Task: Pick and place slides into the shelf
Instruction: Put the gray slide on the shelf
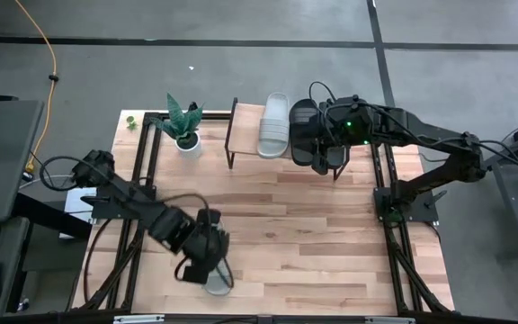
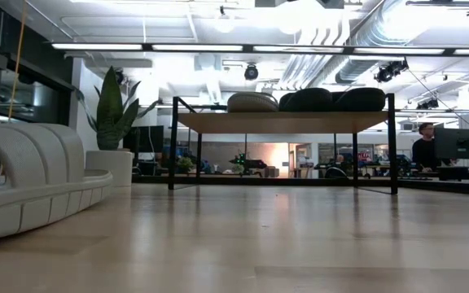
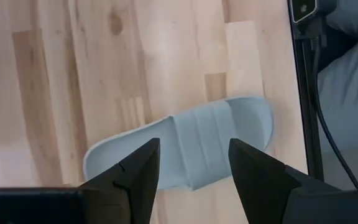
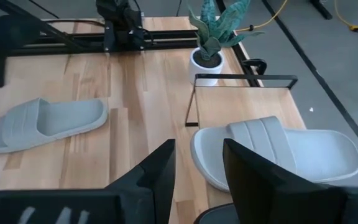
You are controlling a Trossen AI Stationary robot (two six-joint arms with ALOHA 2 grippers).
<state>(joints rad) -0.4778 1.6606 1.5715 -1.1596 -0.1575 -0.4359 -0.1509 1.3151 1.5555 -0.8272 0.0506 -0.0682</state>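
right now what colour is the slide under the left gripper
Pale grey-green; the slide shows best in the left wrist view, lying on the wooden table below the open left gripper.

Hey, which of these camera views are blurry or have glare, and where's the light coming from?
Low view: the near grey slide at the left edge is soft and out of focus, the shelf farther back is sharper; bright ceiling strip lights light the room and leave a pale sheen on the tabletop. Left wrist view: the pincer is dark against the lit wood. High view: even light, faint shadows.
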